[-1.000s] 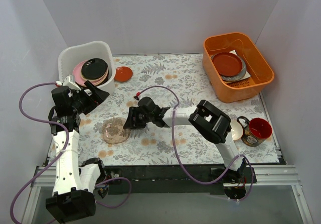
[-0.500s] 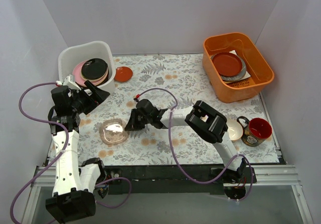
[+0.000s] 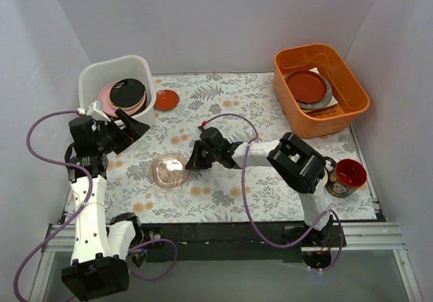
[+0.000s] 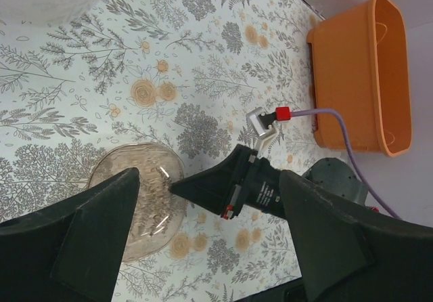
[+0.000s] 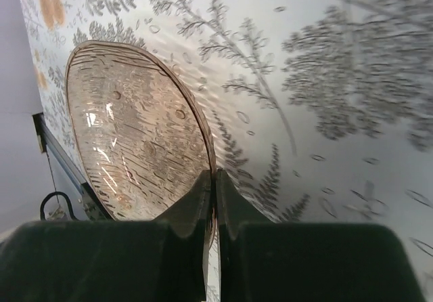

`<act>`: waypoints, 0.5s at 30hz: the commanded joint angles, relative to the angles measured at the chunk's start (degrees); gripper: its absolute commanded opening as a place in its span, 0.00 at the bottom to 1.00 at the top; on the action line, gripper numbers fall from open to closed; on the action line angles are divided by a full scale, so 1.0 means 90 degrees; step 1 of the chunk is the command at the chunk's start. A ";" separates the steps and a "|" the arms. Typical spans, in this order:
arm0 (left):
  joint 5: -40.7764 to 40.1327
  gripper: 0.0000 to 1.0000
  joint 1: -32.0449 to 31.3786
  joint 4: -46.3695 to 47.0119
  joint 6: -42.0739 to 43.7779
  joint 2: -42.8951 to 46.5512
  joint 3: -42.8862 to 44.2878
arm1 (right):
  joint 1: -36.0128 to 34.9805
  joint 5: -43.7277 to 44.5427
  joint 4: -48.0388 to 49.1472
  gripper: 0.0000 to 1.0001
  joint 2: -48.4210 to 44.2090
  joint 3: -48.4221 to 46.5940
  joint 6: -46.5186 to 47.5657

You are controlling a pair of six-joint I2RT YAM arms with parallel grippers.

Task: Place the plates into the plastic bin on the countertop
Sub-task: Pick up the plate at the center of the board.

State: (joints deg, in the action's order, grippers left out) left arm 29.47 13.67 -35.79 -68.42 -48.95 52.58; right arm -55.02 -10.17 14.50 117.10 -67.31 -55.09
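One camera sits high above and behind my arms and looks down on the whole flat pale leaf-printed countertop [image 3: 223, 112]. The camera on my left wrist looks down from partway up, across to the deep orange plastic tub [image 4: 358, 78] on the right. The camera on my right wrist is very low and very close. All three see the round brownish see-through plate [image 3: 169, 171].

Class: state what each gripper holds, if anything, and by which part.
The right gripper pinches the brownish glass plate by its rim, on the side facing that arm. The left gripper is open and holds nothing.
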 commanded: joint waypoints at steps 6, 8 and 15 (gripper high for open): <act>0.0719 0.80 -0.0015 0.0188 0.0141 0.0078 -0.0373 | 0.0567 0.0134 -0.0136 0.03 -0.1692 0.0594 0.0388; 0.0855 0.77 -0.0015 0.0236 0.0113 0.0077 -0.0529 | 0.0635 0.0173 -0.0418 0.03 -0.1965 0.0458 0.0496; 0.1041 0.74 -0.0025 0.0373 0.0034 0.0136 -0.0910 | 0.0635 0.0144 -0.0703 0.03 -0.2522 0.0164 0.0691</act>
State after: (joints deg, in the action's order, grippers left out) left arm 36.16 13.67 -33.93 -68.23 -48.95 45.67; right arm -49.21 -8.88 9.17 97.41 -63.18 -50.59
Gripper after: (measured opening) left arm 0.752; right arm 0.090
